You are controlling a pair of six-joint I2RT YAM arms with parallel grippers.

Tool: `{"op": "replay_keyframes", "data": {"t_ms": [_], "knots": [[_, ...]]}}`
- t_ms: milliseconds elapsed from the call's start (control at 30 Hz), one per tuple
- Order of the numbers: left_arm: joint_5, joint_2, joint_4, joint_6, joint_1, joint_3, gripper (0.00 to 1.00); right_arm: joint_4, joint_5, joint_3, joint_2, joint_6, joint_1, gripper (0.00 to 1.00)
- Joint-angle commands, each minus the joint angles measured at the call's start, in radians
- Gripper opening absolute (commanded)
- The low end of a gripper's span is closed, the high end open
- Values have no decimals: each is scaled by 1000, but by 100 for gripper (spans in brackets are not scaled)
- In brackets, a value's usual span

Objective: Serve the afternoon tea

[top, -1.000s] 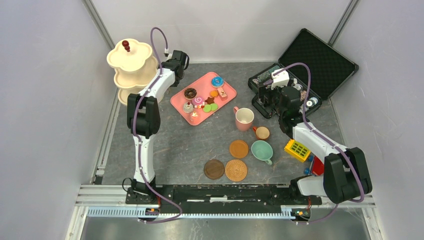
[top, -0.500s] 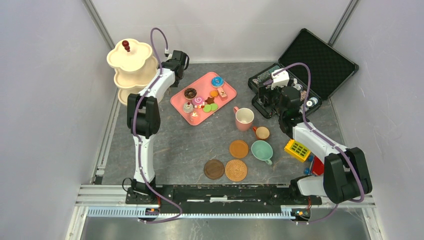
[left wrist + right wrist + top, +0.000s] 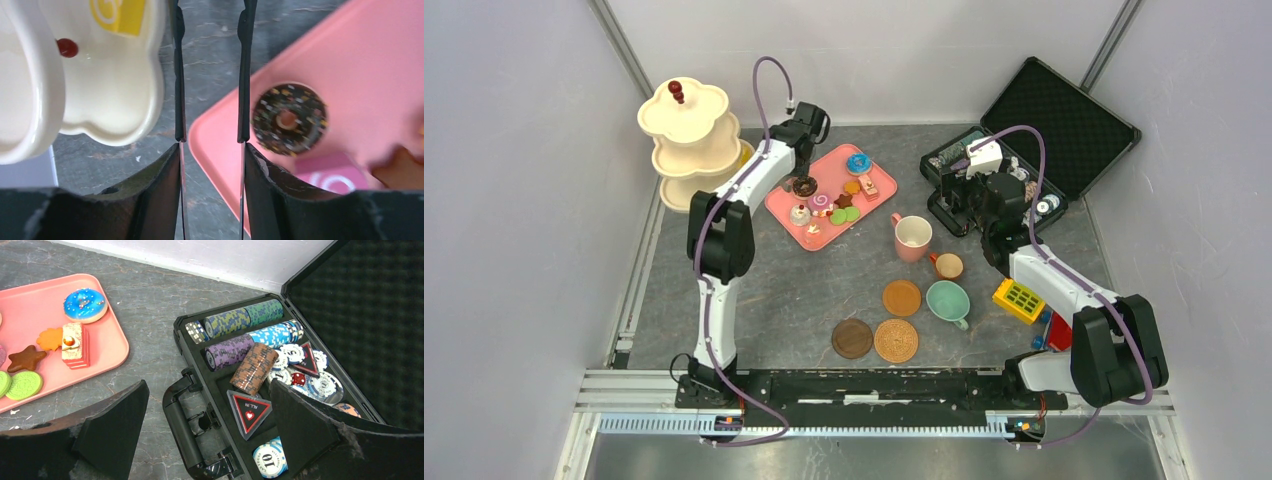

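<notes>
The cream three-tier stand (image 3: pixel 686 115) with a red knob is at the back left; a yellow pastry (image 3: pixel 117 14) lies on one tier (image 3: pixel 100 90). The pink tray (image 3: pixel 829 160) holds a chocolate donut (image 3: pixel 804 186), a blue donut (image 3: pixel 859 162) and several small pastries. My left gripper (image 3: pixel 802 168) is open and empty, over the tray's left edge (image 3: pixel 215 130), with the chocolate donut (image 3: pixel 289 118) just right of its fingers. A pink cup (image 3: pixel 912 236), a small brown cup (image 3: pixel 947 266), a teal cup (image 3: pixel 947 301) and three coasters (image 3: pixel 901 297) sit mid-table. My right gripper (image 3: pixel 954 200) is open and empty.
An open black case (image 3: pixel 1024 150) of poker chips lies at the back right; its handle (image 3: pixel 182 425) is under my right gripper (image 3: pixel 210 410). A yellow gridded block (image 3: pixel 1019 299) lies right of the teal cup. Grey walls close in on the left, back and right.
My left gripper has swung right from beside the stand to the left edge of the pink tray. The right arm has not moved.
</notes>
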State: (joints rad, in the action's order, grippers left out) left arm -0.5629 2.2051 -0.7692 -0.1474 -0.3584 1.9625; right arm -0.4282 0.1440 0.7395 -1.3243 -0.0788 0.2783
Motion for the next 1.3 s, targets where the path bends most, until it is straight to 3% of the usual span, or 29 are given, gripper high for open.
{"op": "replay_keyframes", "data": {"t_ms": [0,467,800,1267], "knots": [[101,-122,-27,-2,-34,47,52,-14,17,21,-8,-13,-4,98],[469,-332,-148,-135,-96,-145,56,-6,27,15,6,-20,-4,98],[504,-431,-189,-159,-125,-280,56,3,42,12,11,-33,-4,98],[396,-460,-118,-239,-143,-367,59,3,39,11,11,-33,-3,98]]}}
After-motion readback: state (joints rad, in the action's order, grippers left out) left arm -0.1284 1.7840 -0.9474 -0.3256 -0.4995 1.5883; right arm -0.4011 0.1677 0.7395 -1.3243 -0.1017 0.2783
